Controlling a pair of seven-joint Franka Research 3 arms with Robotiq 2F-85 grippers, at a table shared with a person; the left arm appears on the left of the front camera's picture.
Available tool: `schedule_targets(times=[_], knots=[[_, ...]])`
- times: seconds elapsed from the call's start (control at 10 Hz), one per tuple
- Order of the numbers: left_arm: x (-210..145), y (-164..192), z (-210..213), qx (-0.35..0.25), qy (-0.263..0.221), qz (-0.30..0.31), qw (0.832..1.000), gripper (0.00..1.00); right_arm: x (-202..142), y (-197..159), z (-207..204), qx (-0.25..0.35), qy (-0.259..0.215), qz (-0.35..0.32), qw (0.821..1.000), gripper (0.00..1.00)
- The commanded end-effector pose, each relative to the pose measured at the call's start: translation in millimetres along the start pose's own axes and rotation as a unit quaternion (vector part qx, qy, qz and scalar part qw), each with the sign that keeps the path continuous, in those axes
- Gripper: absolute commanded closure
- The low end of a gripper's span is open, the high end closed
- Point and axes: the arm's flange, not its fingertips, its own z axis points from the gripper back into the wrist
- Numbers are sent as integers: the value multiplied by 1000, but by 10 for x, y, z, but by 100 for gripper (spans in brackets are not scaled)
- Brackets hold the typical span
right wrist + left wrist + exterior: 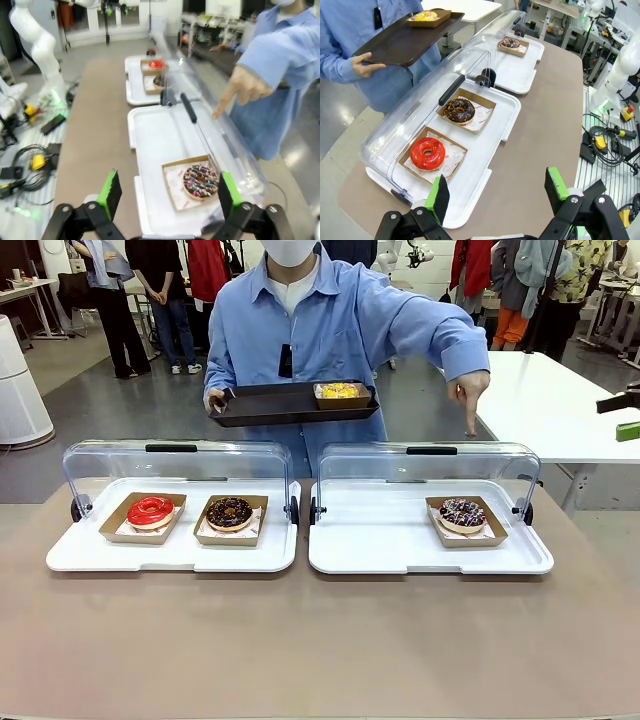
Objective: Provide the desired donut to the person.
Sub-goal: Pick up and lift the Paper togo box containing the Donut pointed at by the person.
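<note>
Person [330, 330]: stood at the far side of the table; the pointing hand [470, 392] was held above the right lid [430, 465], finger down toward the sprinkled donut [462, 512]; the hand could be struck if a reach were made too fast.
Right lid: was folded back behind the right white tray [370, 530]; it could be clipped by an arm sent too deep.
Sprinkled donut: was set in its cardboard box [470, 540] at the right end of that tray; the icing could be crushed if the ring, not the box, were pinched.
Right claw [167, 189]: was seen spread wide and empty, near that tray's edge.
Left claw [497, 187]: was seen spread wide and empty, by the left white tray [85, 555].
Table [320, 640]: flat, matte, grey-brown.
Lids: clear hard plastic, half-barrel shaped, black handles.
White trays: smooth, glossy, round-cornered.
Serving tray [265, 405]: dark, rigid, shallow-rimmed, held by the person.
Boxes: thin brown card, flared walls, printed paper liners.
Donuts: soft rings; the red donut [150, 509] glossy, the chocolate donut [229, 512] crumbed.
</note>
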Motion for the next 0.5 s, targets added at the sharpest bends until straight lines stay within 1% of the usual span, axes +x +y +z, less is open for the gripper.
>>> schedule_targets(times=[0.0, 0.2, 0.4], knots=[[8, -1, 8, -2, -11, -4, 1000, 0, 329, 108, -401, 59, 81, 9, 995, 0], [8, -1, 8, -2, -11, -4, 1000, 0, 567, 247, -895, 102, 173, 11, 979, 0], [8, -1, 8, -2, -11, -4, 1000, 0, 697, 380, -1409, 118, 254, 22, 960, 0]])
